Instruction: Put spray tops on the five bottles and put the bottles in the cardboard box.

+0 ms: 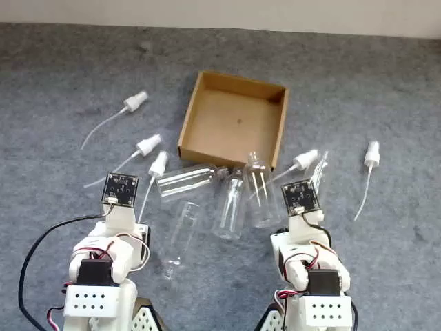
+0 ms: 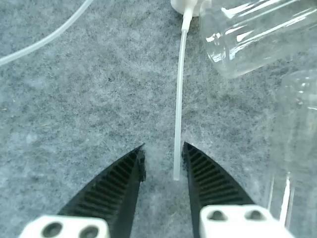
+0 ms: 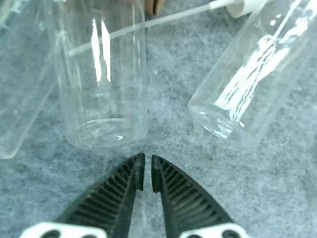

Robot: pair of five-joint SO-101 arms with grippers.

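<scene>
Grey felt-like mat [image 1: 69, 76] covers the table, and on it, at the far middle, sits an open brown cardboard box [image 1: 196, 110] with low walls. All five clear plastic bottles lie on the mat outside the box, on its near side, their necks bare. One bottle [image 1: 186, 181] lies crosswise just in front of the box's near wall. A second [image 1: 180, 234] lies lengthwise closer to the arms. A third [image 1: 231, 203] and a fourth [image 1: 260, 189] lie side by side near the middle, and a slim fifth [image 1: 319, 171] lies beside the right arm's wrist camera.

Five white spray tops with long thin dip tubes are scattered loose. Three lie left of the box [image 1: 136, 102] [image 1: 148, 145] [image 1: 158, 164]. One [image 1: 305, 160] lies by the box's near right corner, and one [image 1: 372, 153] lies well apart on the right.

The left gripper [image 2: 163, 151] is low over the mat with its black ribbed fingers [image 2: 124, 178] moderately apart. The free end of one top's dip tube [image 2: 179, 99] lies between them, close to one finger, and is not pinched. The crosswise bottle [image 2: 257, 34] lies beyond it.

The right gripper [image 3: 147, 163] has its fingers almost together, with only a slit between them, and holds nothing. It points at the mat between the bases of two bottles [image 3: 104, 74] [image 3: 247, 84] and touches neither.
</scene>
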